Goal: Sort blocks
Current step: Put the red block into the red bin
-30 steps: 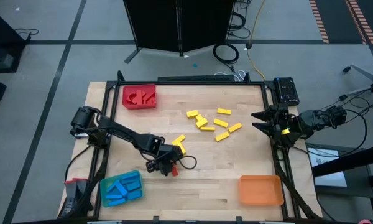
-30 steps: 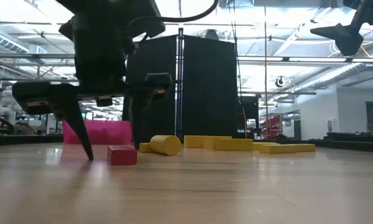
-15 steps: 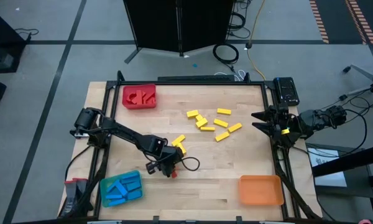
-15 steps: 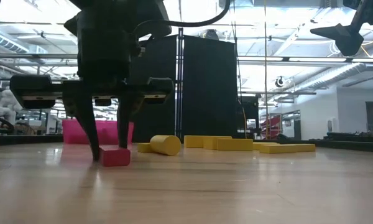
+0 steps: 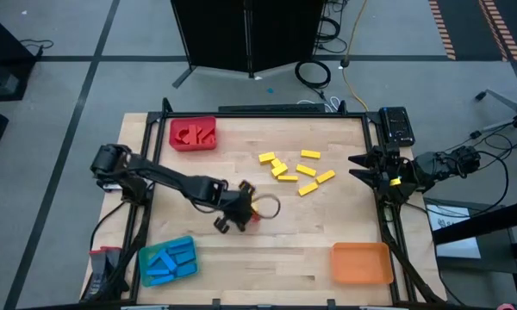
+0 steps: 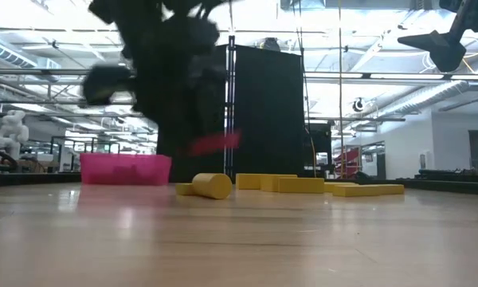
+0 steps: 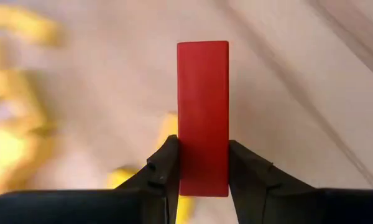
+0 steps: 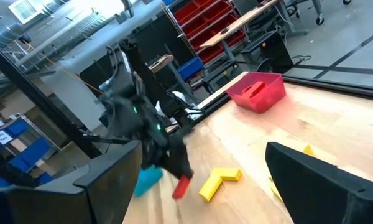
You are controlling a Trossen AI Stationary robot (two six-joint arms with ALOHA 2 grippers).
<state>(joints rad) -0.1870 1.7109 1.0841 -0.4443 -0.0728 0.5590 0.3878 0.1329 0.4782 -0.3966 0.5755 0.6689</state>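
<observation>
red block [image 7: 202, 118] clamped between left tool [image 7: 202, 167] fingers, lifted off table [image 5: 327, 224]; right tool [image 5: 359, 164] spread wide.

No text, label, brand, number or sign can be read in any of the views. The blocks, the trays and the counter carry no visible writing. The things in the room behind are too far away to show any letters.

Left tool [image 6: 201, 135] blurred, red block [image 6: 213, 143] gripped above table [image 6: 239, 239]; yellow blocks [image 6: 303, 185] behind.
</observation>
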